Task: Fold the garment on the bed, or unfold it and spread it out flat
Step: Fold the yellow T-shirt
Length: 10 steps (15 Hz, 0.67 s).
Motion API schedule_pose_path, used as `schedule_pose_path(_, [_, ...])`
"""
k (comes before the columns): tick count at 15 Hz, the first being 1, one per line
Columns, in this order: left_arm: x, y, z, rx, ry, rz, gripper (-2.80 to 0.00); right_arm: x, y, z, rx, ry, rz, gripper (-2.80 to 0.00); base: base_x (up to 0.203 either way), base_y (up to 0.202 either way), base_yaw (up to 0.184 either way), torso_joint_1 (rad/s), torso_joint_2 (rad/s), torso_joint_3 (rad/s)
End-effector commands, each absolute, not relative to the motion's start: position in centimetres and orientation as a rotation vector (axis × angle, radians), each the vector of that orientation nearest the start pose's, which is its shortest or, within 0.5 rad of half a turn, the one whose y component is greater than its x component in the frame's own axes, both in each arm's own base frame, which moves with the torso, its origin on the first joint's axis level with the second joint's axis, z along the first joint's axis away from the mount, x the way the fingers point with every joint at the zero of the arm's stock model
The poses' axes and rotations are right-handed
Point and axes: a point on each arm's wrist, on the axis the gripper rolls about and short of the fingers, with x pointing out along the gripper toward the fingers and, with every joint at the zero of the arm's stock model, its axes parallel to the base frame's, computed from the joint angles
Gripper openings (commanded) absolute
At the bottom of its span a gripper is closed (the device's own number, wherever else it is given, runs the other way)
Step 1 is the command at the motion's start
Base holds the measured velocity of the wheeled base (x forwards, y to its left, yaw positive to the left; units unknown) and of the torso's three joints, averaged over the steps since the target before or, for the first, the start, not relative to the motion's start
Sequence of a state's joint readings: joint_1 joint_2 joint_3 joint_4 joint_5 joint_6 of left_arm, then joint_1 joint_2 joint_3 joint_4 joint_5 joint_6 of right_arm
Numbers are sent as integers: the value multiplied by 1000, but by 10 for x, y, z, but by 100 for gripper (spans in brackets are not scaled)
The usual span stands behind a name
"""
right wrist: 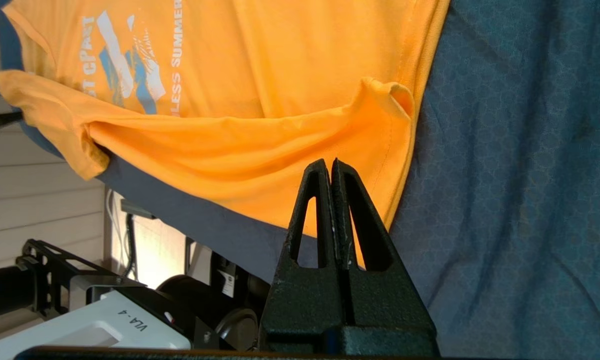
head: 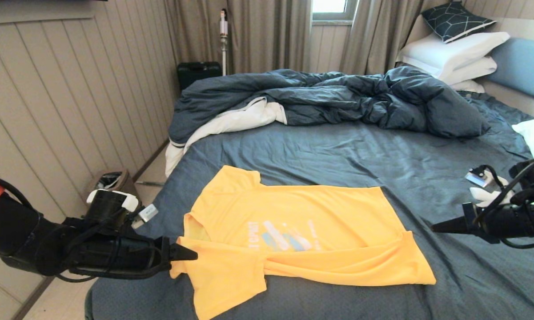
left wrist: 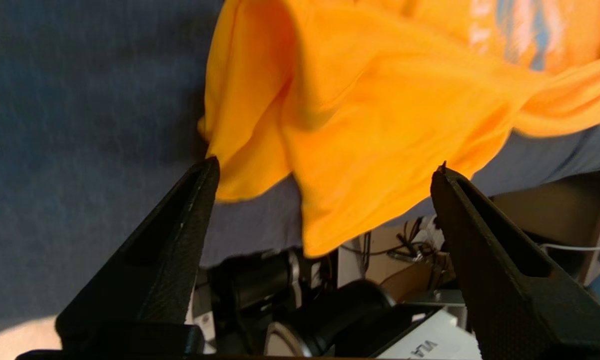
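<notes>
Left tool [head: 191, 254] stands wide, nothing between the fingers; in the left wrist view both tips frame the yellow sleeve without touching cloth. It sits at the near-left corner of the bed [head: 338, 146], tip right at the garment [head: 302, 226], by the collar and near sleeve. Right tool [head: 435, 227] is pinched shut on nothing, hovering off the hem end, toward the near-right part of the bed, close to the cloth but apart from it.

Garment lies across the near edge of the bed, print up, collar toward the left edge. The near long side is doubled over onto the chest in a loose, wrinkled band, and the near sleeve hangs past the bed's near edge. Duvet [head: 338, 98] is bunched well clear at the far side.

Judgement: one lengthwise fold is laid and let go; the step in hand is regrasping. Next move calls for the left tool to take the dangling sleeve or shoulder and bring it in, and the right to open and take the hem corner. Cloth is thin and slack, so a shallow pinch will probably slip. Whether the fold is square at the hem is hard to tell.
</notes>
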<state>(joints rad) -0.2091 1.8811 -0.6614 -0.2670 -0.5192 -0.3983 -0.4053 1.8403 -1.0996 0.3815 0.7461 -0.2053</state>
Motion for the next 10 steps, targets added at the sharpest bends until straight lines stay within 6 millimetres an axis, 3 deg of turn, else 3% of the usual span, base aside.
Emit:
schedule_pose_path(1, [267, -68, 64, -498, 1100, -459, 0, 284, -108, 135, 441, 910, 394, -280, 0, 0, 0, 0, 0, 0])
schedule_pose_path(4, [256, -65, 56, -494, 1139, -439, 0, 282, -113, 134, 450, 903, 382, -280, 0, 0, 0, 0, 0, 0])
schedule_pose_path(10, [253, -67, 45, -500, 1190, -437, 0, 280, -118, 128, 452, 905, 386, -280, 0, 0, 0, 0, 0, 0])
